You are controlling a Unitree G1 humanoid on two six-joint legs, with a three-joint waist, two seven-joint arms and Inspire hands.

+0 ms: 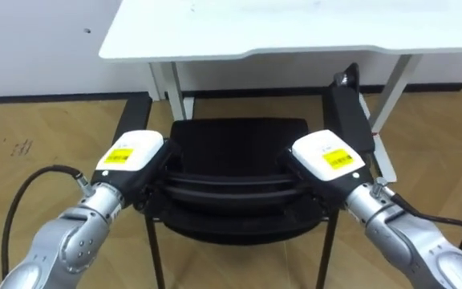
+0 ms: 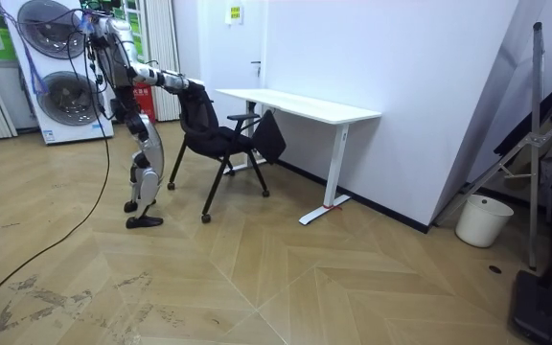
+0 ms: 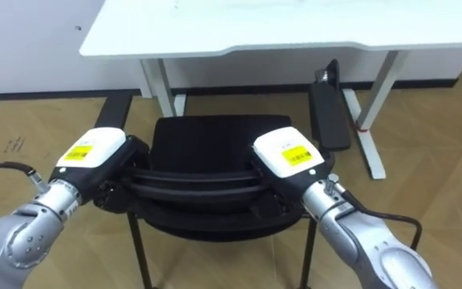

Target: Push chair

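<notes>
Nearest the camera, the left robot hand (image 1: 131,154) and the right robot hand (image 1: 327,156) are seen set against the two ends of the backrest (image 1: 231,186) of the chair (image 1: 239,135). Only their white backs are shown; whether each robot hand is closed round the backrest or merely laid against it cannot be told.

The black chair is placed directly in front of the robot, with its backrest on the near side and its seat (image 1: 239,128) turned toward the far side. The long axis of the backrest is laid from left to right, so it is spanned by the two robot hands, one at each end, and neither can be judged the nearer. The coming push is therefore judged to be straight away from the robot, toward the far side, with even pressure needed from both sides so that the chair is not slewed.

Beyond the seat, the white desk (image 1: 295,28) is found, its near edge just past the chair, and the seat is not yet tucked beneath it. One desk leg (image 1: 167,80) is seen at the far left of the chair, and the chair's black armrest is seen at the far right. A wooden floor (image 1: 46,136) is spread underneath. In the room view, washing machines (image 2: 51,81) are stacked behind the standing robot.
</notes>
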